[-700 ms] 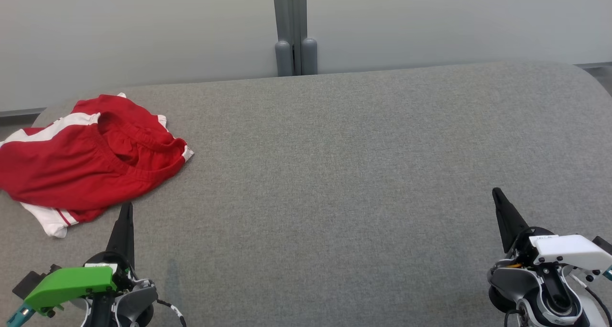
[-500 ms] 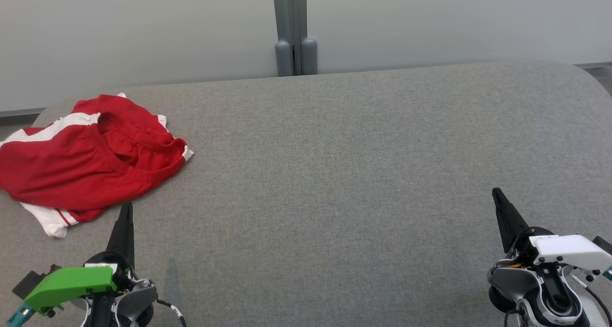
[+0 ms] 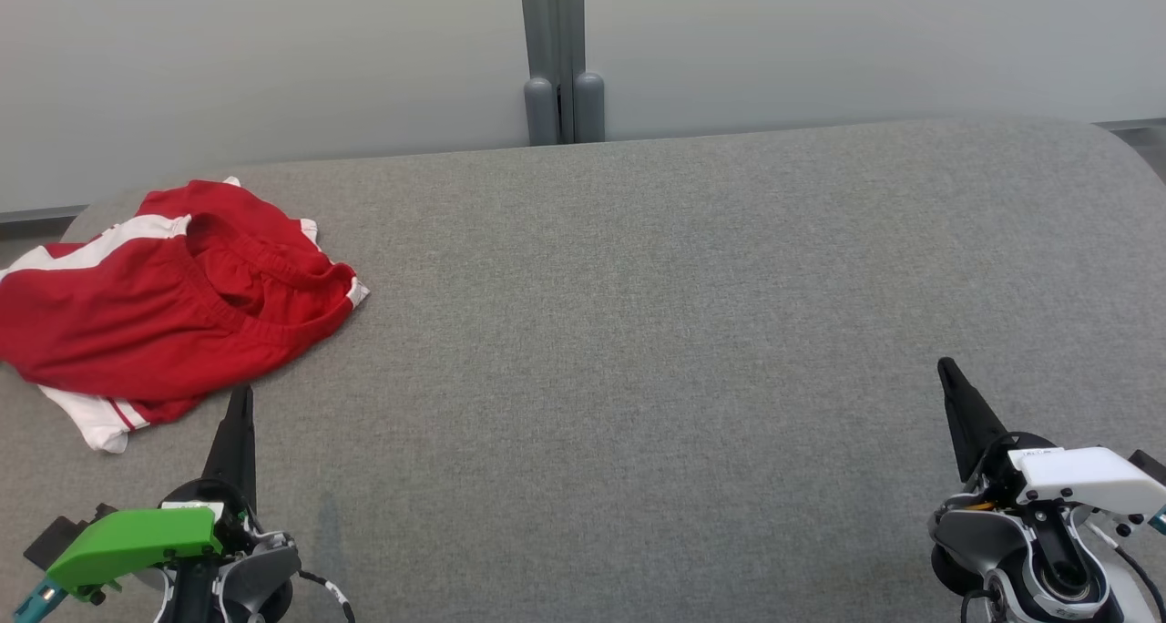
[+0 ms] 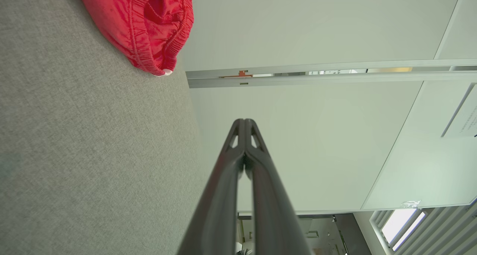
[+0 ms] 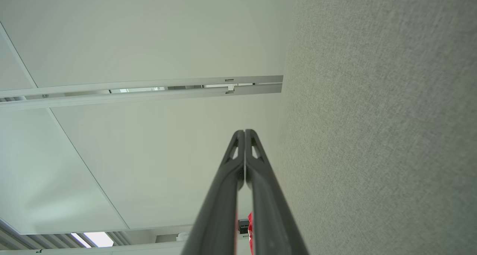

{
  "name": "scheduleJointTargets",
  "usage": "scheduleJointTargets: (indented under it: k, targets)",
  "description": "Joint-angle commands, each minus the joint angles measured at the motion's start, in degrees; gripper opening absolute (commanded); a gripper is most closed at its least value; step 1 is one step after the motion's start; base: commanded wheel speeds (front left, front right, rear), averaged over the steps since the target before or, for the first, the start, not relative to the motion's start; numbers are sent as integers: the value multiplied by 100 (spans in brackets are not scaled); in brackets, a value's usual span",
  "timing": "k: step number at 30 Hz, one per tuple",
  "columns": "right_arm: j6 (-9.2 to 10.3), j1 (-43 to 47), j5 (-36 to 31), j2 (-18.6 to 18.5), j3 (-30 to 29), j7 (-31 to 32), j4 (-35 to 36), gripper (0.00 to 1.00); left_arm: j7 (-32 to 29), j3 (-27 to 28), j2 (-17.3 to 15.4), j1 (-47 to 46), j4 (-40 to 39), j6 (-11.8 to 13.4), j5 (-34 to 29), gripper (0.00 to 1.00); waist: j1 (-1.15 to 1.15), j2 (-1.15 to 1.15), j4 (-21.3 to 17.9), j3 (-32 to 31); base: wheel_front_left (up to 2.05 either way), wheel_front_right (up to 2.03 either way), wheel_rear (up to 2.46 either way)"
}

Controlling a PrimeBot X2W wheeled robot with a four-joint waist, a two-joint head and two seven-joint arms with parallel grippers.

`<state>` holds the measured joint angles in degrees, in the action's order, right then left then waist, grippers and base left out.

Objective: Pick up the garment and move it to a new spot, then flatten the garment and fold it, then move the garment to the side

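The garment (image 3: 164,300) is a crumpled pair of red shorts with white stripes and an elastic waistband, lying at the left end of the grey table (image 3: 638,331). In the left wrist view its waistband (image 4: 149,27) shows at the top left. My left gripper (image 3: 242,395) is shut and empty, its tip just below the garment's near edge, not touching it; its fingers meet at the tip (image 4: 244,121). My right gripper (image 3: 946,368) is shut and empty at the lower right, far from the garment, with its fingers pressed together (image 5: 244,132).
A pale wall panel (image 3: 273,58) and a grey post (image 3: 563,58) stand behind the table's far edge. The table's corners are rounded. The grey felt surface stretches bare between the garment and my right gripper.
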<state>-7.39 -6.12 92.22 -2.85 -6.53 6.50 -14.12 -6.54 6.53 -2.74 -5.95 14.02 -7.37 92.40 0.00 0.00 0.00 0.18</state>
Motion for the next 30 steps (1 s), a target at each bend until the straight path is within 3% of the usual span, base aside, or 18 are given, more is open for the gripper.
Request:
scheduleJointTargets:
  k: [1,30]
  targets:
    - [-24,-27,40,-5,-4,17,24,0,-11,8,-20,-67,-7,-33,-3,0,0,0,0,0,0,0,0]
    - [-24,-27,40,-5,-4,17,24,0,-11,8,-20,-68,-7,-33,-3,0,0,0,0,0,0,0,0]
